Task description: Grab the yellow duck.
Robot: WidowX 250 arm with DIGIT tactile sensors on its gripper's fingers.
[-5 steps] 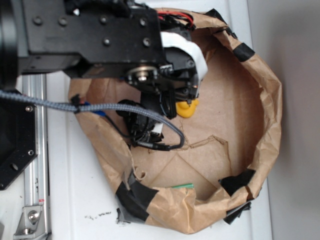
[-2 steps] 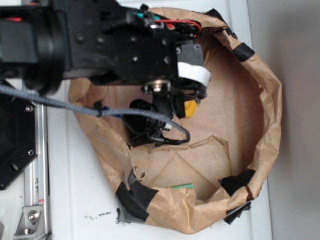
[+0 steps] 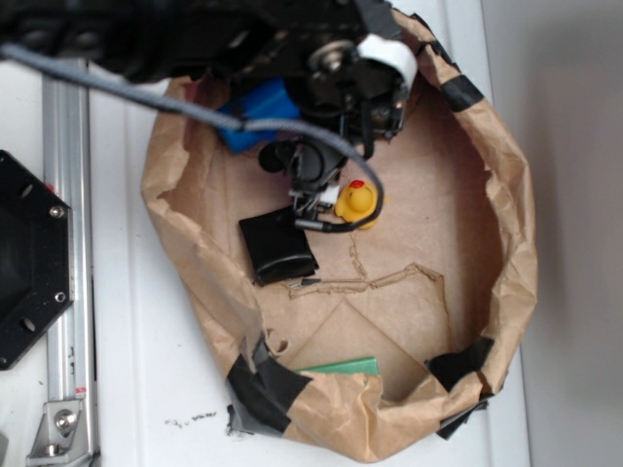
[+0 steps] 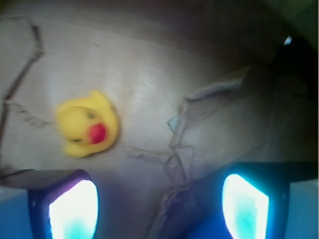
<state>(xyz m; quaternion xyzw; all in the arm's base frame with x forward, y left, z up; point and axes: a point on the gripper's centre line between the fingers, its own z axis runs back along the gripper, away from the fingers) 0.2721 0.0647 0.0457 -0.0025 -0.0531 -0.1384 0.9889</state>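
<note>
- Surface: a brown paper liner [image 3: 458, 243] with raised, crumpled walls patched with black tape [image 3: 263, 384], set on a white table [image 3: 127, 321].
- Markings: no legible writing.
- The yellow duck [image 3: 356, 200] rests on the paper floor near centre, beside a black box [image 3: 278, 247]; a blue bottle [image 3: 255, 109] lies under the arm.
- Gripper [image 4: 159, 201]: fingers [image 4: 75, 209] spread wide, holding nothing; in the wrist view the duck sits clear of the left finger.
- Open floor extends right of the duck to the wall.
</note>
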